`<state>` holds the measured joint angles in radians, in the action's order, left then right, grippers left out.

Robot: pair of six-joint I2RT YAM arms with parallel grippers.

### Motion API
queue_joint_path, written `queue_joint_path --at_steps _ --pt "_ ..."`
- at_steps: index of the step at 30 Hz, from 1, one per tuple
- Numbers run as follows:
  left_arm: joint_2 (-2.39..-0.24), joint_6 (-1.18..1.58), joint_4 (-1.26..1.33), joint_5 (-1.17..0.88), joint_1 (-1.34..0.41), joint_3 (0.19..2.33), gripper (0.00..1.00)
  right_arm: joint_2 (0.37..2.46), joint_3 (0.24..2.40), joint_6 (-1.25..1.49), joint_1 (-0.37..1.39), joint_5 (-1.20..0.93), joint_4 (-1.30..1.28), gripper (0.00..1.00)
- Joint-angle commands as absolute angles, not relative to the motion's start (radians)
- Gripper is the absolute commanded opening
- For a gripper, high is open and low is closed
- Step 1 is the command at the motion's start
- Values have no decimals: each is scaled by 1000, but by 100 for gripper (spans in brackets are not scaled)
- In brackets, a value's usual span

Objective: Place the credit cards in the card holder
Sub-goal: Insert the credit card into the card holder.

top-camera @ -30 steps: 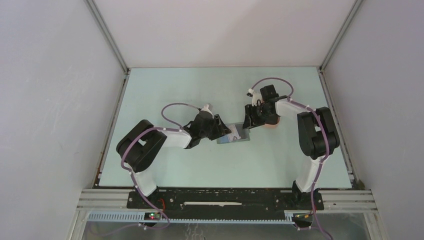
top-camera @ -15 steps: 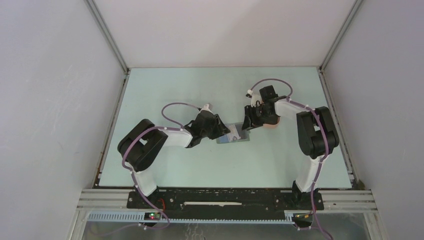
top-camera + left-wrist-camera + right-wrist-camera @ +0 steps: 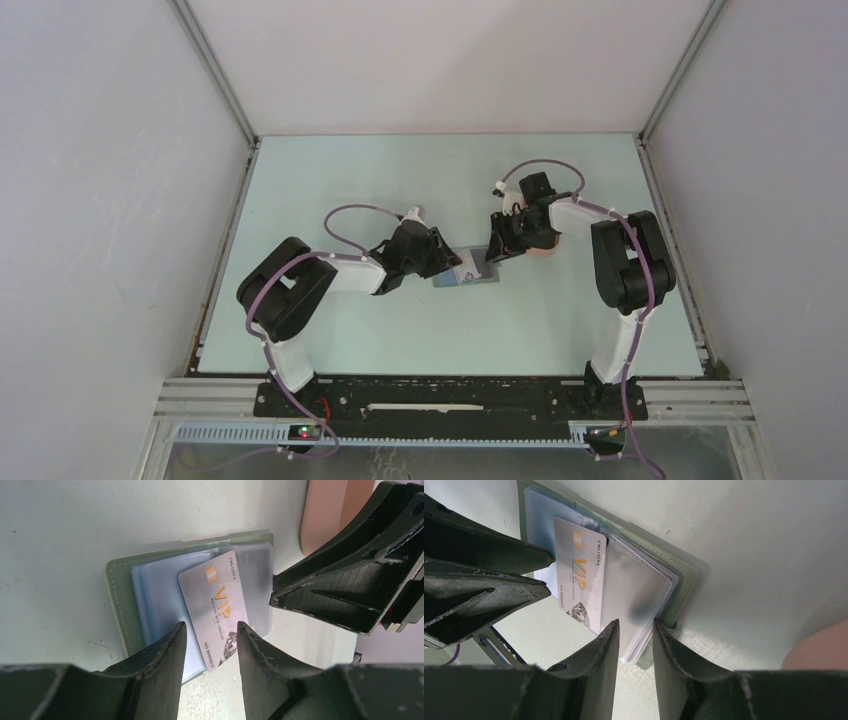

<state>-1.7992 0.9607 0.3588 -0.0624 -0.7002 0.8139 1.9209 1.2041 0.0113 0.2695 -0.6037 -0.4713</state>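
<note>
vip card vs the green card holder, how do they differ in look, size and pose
The VIP card is silvery with gold lettering; the card holder is grey-green with clear sleeves. The card is smaller than the holder. The holder lies open; the card sits skewed on it, one end near its edge. Both are flat rectangles.

The card holder (image 3: 118,592) lies opened flat near the middle of the table (image 3: 330,190); it is grey-green with stitched edges, its clear plastic sleeves fanned upward. A silver credit card (image 3: 216,611) marked VIP in gold rests face up on those sleeves, skewed; one short end lies near the holder's edge.
</note>
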Motion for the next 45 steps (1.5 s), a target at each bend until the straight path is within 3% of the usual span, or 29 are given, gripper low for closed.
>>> queue_joint_path --at_steps 1,29,45 --pt "-1829 956 353 -70 -700 834 48 1938 1229 25 267 -591 -483 38" --pt "-1788 1008 478 -141 -692 788 43 1947 1229 25 268 -597 -489 31" --pt "-1771 1071 555 -195 -688 702 48 1945 1233 23 268 -602 -495 31"
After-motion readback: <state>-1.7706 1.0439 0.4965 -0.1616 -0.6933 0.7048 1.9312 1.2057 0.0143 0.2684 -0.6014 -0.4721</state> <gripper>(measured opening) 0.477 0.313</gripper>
